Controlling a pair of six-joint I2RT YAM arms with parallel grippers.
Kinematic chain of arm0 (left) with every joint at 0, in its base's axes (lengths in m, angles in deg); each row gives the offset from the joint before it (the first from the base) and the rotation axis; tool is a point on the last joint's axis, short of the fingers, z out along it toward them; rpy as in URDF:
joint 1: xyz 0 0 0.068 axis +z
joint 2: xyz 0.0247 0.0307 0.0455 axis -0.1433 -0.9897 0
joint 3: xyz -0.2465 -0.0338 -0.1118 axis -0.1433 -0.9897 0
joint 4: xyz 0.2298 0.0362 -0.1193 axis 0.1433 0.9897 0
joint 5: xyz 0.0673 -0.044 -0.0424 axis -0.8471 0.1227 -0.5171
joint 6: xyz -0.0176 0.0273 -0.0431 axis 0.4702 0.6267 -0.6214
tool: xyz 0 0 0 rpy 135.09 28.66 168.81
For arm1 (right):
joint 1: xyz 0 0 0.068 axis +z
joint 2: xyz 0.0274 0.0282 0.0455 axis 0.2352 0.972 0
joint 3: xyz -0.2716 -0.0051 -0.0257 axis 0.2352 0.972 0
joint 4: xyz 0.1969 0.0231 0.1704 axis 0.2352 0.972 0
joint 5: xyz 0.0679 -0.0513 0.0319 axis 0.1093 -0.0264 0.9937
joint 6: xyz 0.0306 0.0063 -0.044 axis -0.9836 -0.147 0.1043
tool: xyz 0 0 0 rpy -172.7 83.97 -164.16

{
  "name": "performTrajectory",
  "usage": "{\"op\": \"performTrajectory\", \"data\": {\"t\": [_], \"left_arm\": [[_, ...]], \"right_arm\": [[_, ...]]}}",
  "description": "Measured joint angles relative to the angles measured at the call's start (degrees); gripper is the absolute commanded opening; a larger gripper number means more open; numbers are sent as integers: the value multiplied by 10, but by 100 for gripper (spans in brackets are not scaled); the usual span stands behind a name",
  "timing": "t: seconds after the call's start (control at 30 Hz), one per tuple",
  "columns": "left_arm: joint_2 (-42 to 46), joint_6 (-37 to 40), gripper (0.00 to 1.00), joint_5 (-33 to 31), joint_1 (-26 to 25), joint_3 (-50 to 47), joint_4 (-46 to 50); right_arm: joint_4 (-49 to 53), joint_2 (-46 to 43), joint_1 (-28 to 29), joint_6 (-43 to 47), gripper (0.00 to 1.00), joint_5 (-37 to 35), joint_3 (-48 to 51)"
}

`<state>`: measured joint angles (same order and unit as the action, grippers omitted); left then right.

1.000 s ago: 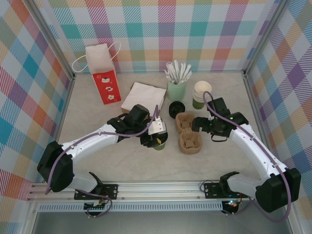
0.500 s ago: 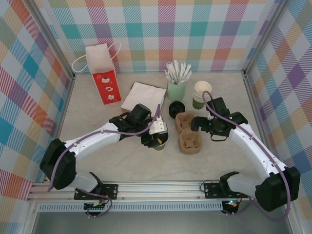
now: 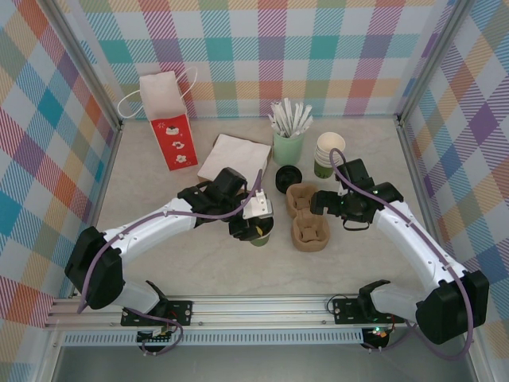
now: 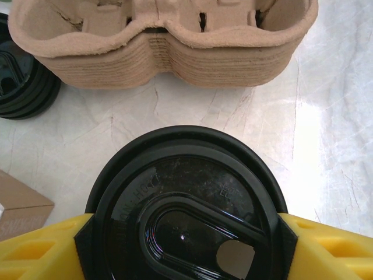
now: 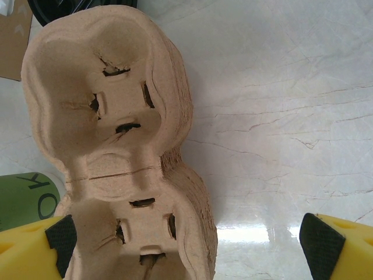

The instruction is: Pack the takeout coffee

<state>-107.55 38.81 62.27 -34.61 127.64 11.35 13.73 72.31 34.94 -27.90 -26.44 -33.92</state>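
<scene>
The left gripper (image 3: 258, 228) clasps the coffee (image 4: 186, 204) at its black lid, with pads (image 4: 87, 248) pressed to either side. Whether the cup rests on the table (image 4: 326, 146) cannot be told. Just ahead of the fingers waits the carrier (image 4: 163, 46), its wells empty. The right gripper (image 5: 189, 240) hovers wide open at the right side of the carrier's middle, holding nothing. Over the past second both arms have shifted slightly while the cup stayed put, so the lift into a well looks yet to come. Spare lids (image 4: 23, 81) sit ahead-left.
</scene>
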Motion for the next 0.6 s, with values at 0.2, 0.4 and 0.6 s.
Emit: {"op": "performTrajectory", "data": {"t": [0.2,0.4,0.6], "left_arm": [[0,2,72,1,0,0,4],[0,4,73,1,0,0,2],[-8,4,73,2,0,0,2]], "right_arm": [[0,1,0,1,100,0,0],[0,2,0,2,100,3,0],[0,2,0,2,100,4,0]]}}
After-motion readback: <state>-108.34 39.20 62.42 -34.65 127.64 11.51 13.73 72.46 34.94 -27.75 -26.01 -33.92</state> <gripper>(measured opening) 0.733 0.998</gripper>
